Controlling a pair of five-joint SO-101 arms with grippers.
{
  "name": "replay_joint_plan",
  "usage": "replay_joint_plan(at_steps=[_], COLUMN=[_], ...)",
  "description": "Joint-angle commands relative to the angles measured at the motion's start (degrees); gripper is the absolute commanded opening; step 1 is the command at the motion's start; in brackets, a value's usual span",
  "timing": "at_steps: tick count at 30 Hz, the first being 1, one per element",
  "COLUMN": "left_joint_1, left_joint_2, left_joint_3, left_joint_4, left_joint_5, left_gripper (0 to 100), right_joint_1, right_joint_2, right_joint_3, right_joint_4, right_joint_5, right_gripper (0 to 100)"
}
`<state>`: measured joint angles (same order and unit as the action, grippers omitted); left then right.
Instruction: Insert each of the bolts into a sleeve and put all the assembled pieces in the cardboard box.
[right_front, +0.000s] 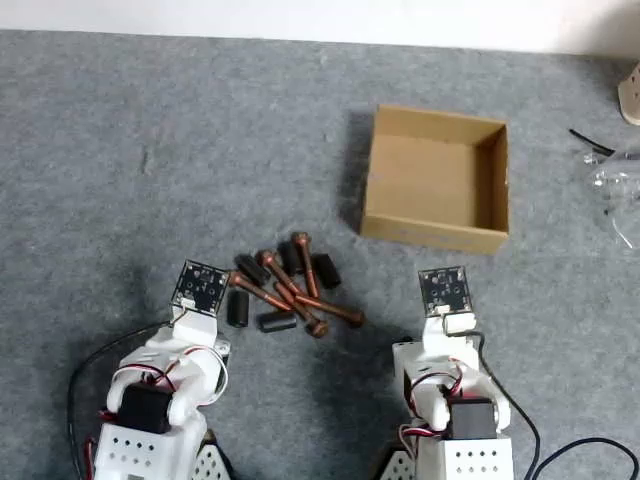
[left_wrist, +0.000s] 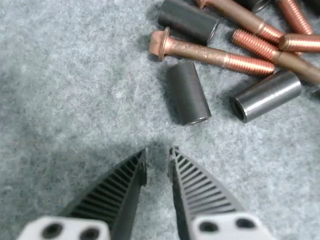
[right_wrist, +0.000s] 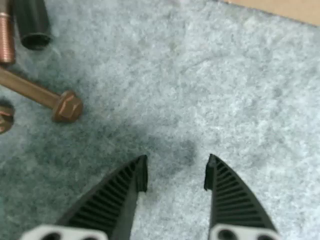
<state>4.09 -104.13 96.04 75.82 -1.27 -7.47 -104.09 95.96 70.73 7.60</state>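
Left gripper (left_wrist: 158, 165) faces a sleeve (left_wrist: 187, 92) amid jumbled bolts (left_wrist: 210, 52).

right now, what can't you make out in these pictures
High view: the count of bolts and sleeves; they overlap in a small pile.
Left wrist view: the heads of several bolts, cut off by the picture's edge.
Right wrist view: most of the cardboard box, a sliver at the edge; one sleeve's end, cut off too.
High view: the clear object at the picture's right edge, cut off and too faint to name.
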Motion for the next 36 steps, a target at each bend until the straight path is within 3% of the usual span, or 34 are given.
replay_joint_plan(at_steps=[1, 29, 36], left_joint_1=[-0.22, -0.22, -0.22], left_joint_2=[-0.66, -0.66, -0.66], left_joint_3=[1.10, 1.10, 1.10], left_joint_4=[0.18, 0.18, 0.18], left_joint_5=[-0.09, -0.09, -0.09], left_gripper=[9, 9, 9], right_joint_1=[-0.31, -0.31, -6.55], right_joint_2=[-0.66, -0.66, -0.66], right_joint_3=[7.69, 7.69, 7.69], right_joint_4=[0.40, 0.40, 0.04], right_joint_5=[-0.44, -0.44, -0.62], right_gripper=[17.8, 17.8, 17.8])
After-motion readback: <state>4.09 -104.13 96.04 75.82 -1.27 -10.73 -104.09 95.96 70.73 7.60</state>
